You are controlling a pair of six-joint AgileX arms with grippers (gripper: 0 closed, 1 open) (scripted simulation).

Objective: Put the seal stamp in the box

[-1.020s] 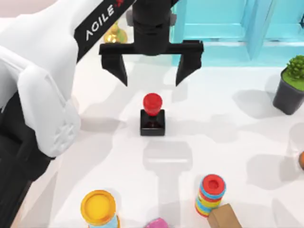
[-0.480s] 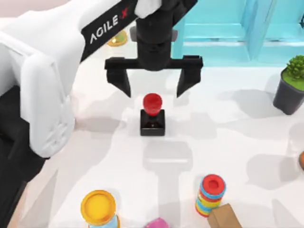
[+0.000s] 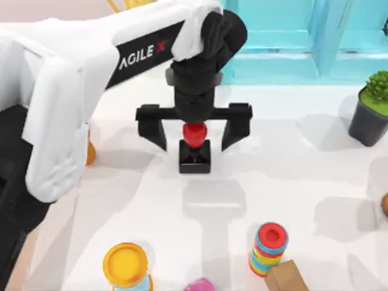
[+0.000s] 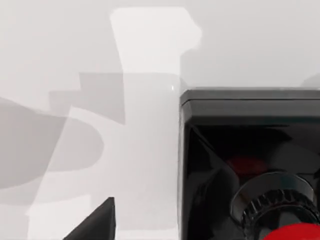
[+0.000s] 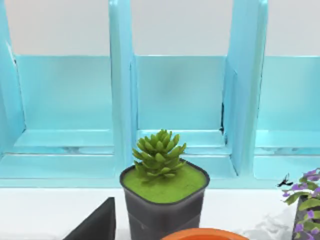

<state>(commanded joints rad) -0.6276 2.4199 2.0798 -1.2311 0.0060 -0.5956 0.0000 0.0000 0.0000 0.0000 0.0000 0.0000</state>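
The seal stamp [image 3: 194,154] stands upright mid-table, a black square base under a glossy red knob. My left gripper [image 3: 194,128] is open and low over it, one black finger [image 3: 151,123] to the left of the knob and the other to its right, both apart from it. In the left wrist view the stamp's black base [image 4: 250,145] sits very close, the red knob [image 4: 295,233] at the frame's edge. The box is out of view. My right gripper [image 5: 97,225] faces the cyan shelf, away from the stamp.
A cyan shelf unit [image 3: 303,42] runs along the back. A potted succulent [image 3: 371,109] stands at the right. Near the front edge are a multicoloured ring stack [image 3: 268,247], a brown block [image 3: 288,277], a yellow-topped cylinder [image 3: 125,265] and a pink object [image 3: 200,285].
My left gripper has come forward and down from behind the stamp; its open fingers now flank the red knob. The stamp has not moved.
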